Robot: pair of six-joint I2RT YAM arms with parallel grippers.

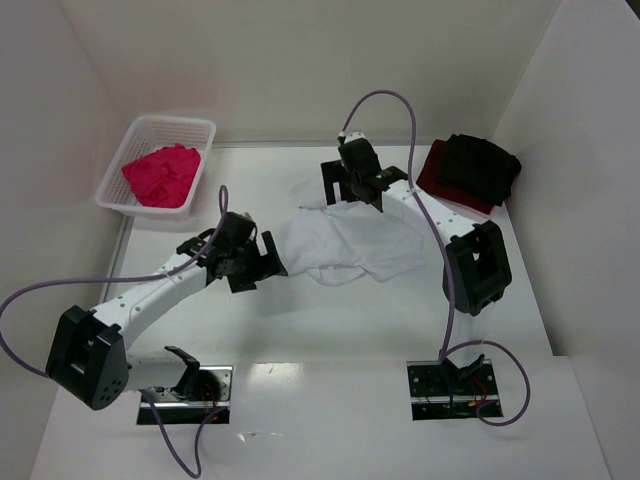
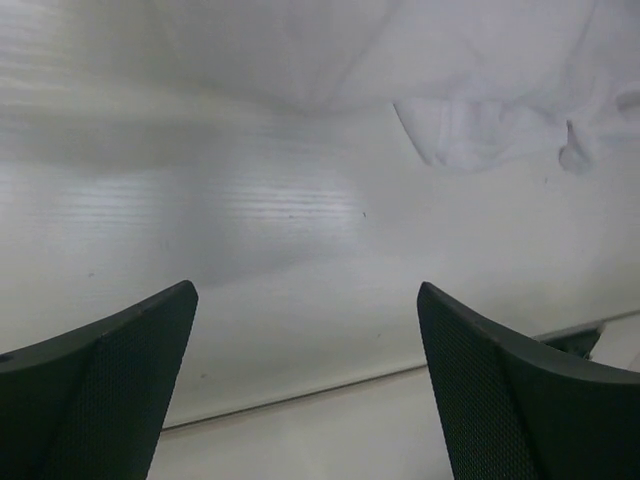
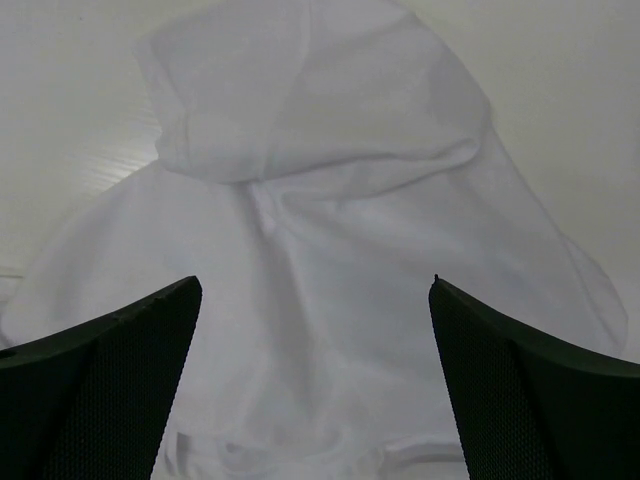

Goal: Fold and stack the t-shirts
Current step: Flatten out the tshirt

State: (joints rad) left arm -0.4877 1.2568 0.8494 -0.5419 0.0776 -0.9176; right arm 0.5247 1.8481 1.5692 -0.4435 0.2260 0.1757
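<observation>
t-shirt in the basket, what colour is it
The t-shirt is bright pink-magenta, seen best in the top external view.

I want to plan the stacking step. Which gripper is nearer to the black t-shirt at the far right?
Right. The right gripper hovers over the white t-shirt's far edge, left of the black t-shirt. The left gripper is farther away, at the white t-shirt's left edge.

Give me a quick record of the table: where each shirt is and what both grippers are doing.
white shirt: crumpled, mid-table
pink shirt: in basket, far left
black shirt: on red shirt, far right
left gripper: fingers open, by white shirt's left edge
right gripper: fingers open over white shirt, holding nothing
</observation>
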